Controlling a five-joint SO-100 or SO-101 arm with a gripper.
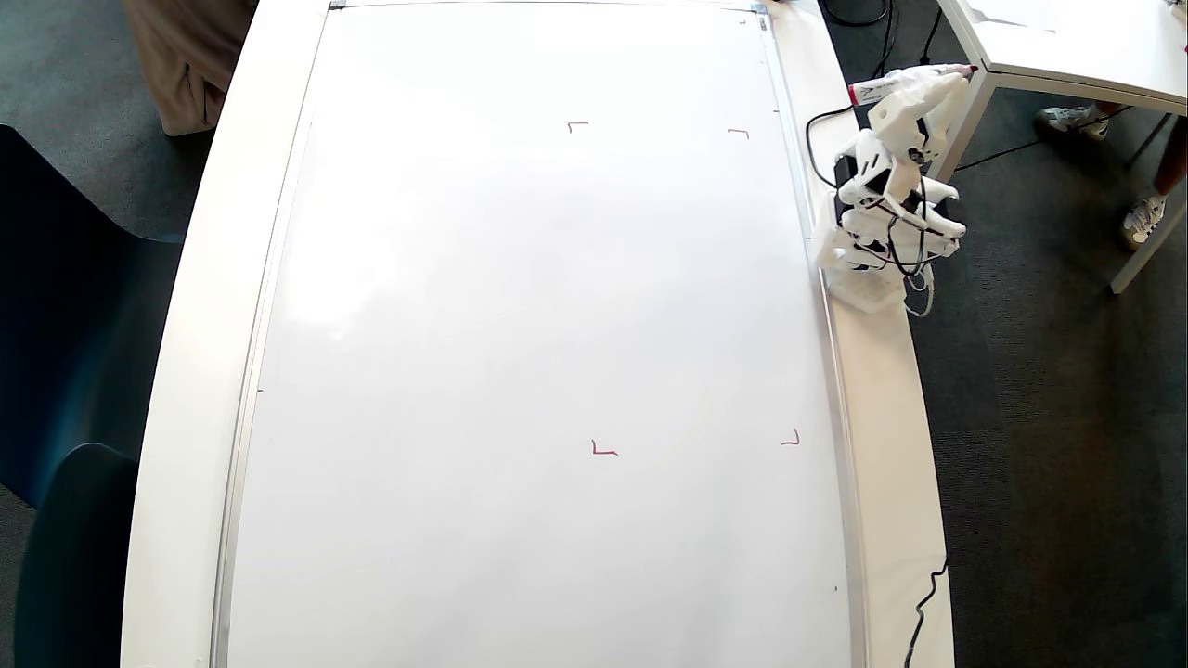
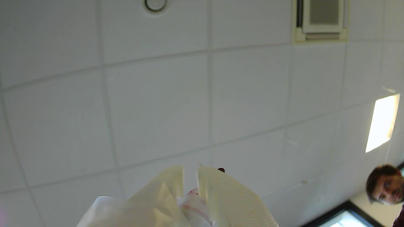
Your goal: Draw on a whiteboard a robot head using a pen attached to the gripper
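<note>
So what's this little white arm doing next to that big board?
A small white robot arm sits folded at the right edge of a large whiteboard in the overhead view. Its gripper carries a red-tipped pen, off the board. The board shows only four small red corner marks; no drawing yet. The wrist view faces the ceiling.

We see dark carpet (image 1: 1039,417) around a white table (image 1: 186,371), a side table (image 1: 1067,46), blue chairs (image 1: 56,371), and overhead a tiled ceiling (image 2: 157,104) with vent (image 2: 322,19) and light panel (image 2: 382,121).
</note>
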